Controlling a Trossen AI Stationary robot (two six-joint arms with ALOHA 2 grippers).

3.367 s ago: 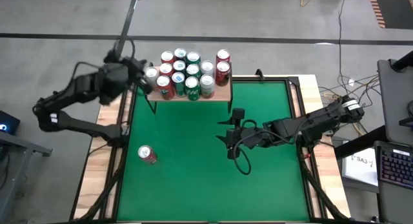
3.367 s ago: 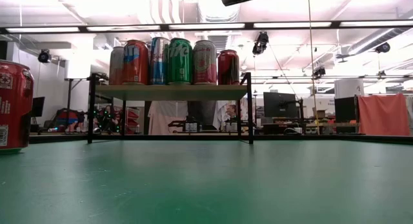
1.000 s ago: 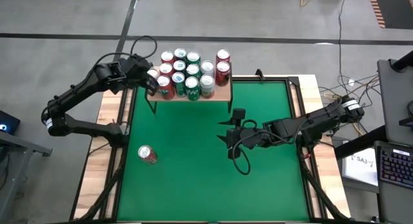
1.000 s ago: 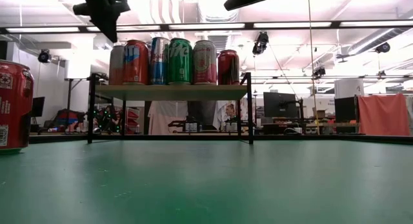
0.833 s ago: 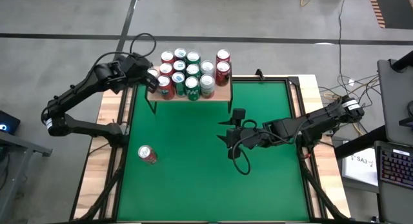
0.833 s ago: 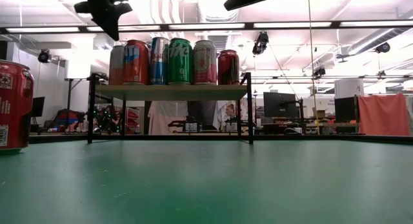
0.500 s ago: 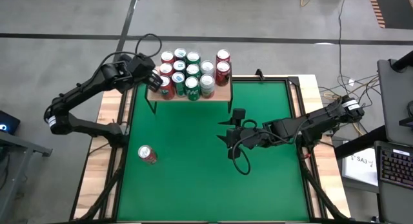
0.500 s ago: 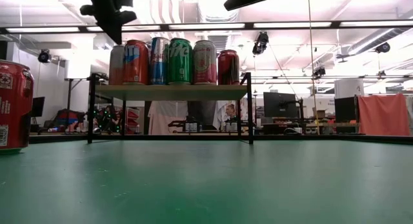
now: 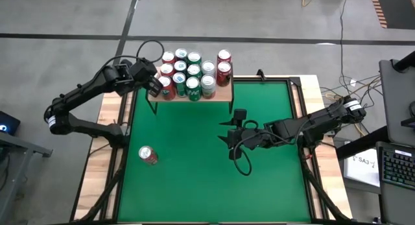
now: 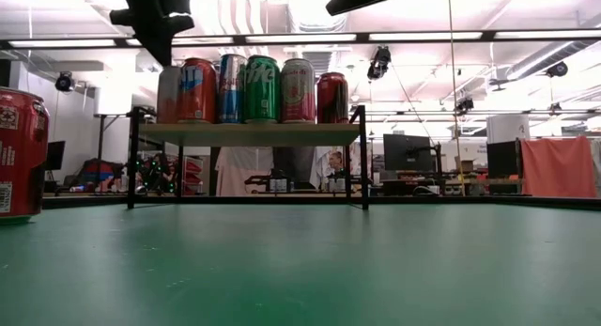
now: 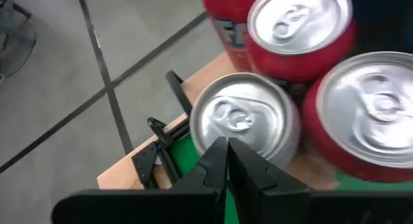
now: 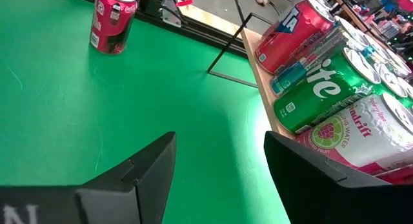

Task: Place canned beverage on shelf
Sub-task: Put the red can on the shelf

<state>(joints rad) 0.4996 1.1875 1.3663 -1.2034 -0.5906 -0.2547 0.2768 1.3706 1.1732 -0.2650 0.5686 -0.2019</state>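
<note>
One red beverage can (image 9: 148, 155) is left on the green counter (image 9: 194, 179) at seven o'clock; over a dozen stand on the light-wood shelf (image 9: 224, 93). My left fingers (image 11: 226, 161), shut and empty, hover over its silver corner can (image 11: 240, 123); my right fingers (image 12: 216, 169) wait open mid-counter.

Right wrist view: green can (image 12: 321, 91) on the shelf (image 12: 257, 69), ahead of right hand (image 12: 219, 166), reads "Sprite". Pink can (image 12: 368, 133) beside it: "…ndrift", partly cut. Other labels unreadable.

Cans (image 9: 188, 73) crowd the shelf (image 9: 224, 93); one red can (image 9: 148, 155) on the table (image 9: 194, 166)
</note>
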